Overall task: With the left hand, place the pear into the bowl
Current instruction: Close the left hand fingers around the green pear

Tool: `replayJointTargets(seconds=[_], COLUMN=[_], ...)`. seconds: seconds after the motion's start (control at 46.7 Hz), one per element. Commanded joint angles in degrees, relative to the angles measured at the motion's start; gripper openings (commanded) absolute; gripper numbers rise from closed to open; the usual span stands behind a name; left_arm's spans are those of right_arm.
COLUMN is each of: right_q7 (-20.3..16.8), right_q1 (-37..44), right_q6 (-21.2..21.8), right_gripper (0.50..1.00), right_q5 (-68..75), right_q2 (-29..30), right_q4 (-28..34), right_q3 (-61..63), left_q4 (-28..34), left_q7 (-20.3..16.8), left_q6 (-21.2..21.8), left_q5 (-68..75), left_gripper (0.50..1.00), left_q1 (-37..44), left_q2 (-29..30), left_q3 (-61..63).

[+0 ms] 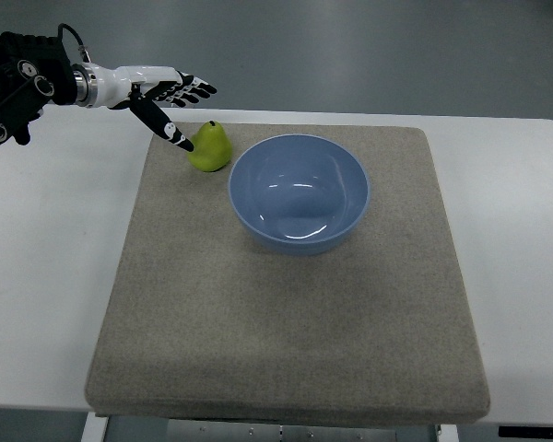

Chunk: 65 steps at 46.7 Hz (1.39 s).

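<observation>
A green pear (210, 147) stands on a grey mat (286, 331) on a white table (46, 267), just left of an empty blue bowl (298, 191). The left robot hand (170, 97), fingers spread and empty, reaches in, its thumb at the pear's side. A secure grasp likely means wrapping the fingers around the pear's wide base.

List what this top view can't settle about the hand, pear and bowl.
- Left hand: whether its thumb touches the pear or only hovers beside it; a steep view gives no height.
- Pear's far-left side: hidden by the thumb.
- Left arm: cut off by the left edge.
- Bowl underside: hidden by its own wall.
</observation>
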Motion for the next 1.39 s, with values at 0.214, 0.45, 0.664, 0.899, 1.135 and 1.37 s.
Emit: replayJointTargets(seconds=[0.214, 0.45, 0.664, 0.899, 1.135, 1.37], right_q7=[0.00, 0.00, 0.00, 0.00, 0.00, 0.00], right_q1=[0.00, 0.00, 0.00, 0.00, 0.00, 0.00], right_q6=[0.00, 0.00, 0.00, 0.00, 0.00, 0.00], right_gripper=[0.926, 0.926, 0.926, 0.926, 0.926, 0.926], right_q5=[0.00, 0.00, 0.00, 0.00, 0.00, 0.00], right_q2=[0.00, 0.00, 0.00, 0.00, 0.00, 0.00], right_q4=[0.00, 0.00, 0.00, 0.00, 0.00, 0.00], right_q3=[0.00, 0.00, 0.00, 0.00, 0.00, 0.00], left_q4=[0.17, 0.44, 1.49, 1.67, 2.20, 3.34], left_q7=[-0.24, -0.24, -0.15, -0.15, -0.24, -0.24], left_q6=[8.64, 13.12, 18.23, 18.32, 18.58, 18.93], left_q5=[10.83, 11.09, 10.92, 11.01, 11.01, 11.01], left_gripper=[0.994, 0.994, 0.994, 0.994, 0.969, 0.887], left_q1=[1.41, 4.14, 5.20, 6.25, 6.69, 6.95], left_q2=[-3.35, -5.37, -6.69, -6.78, -7.39, -8.71], left_q3=[0.35, 0.79, 0.70, 0.70, 0.70, 0.79])
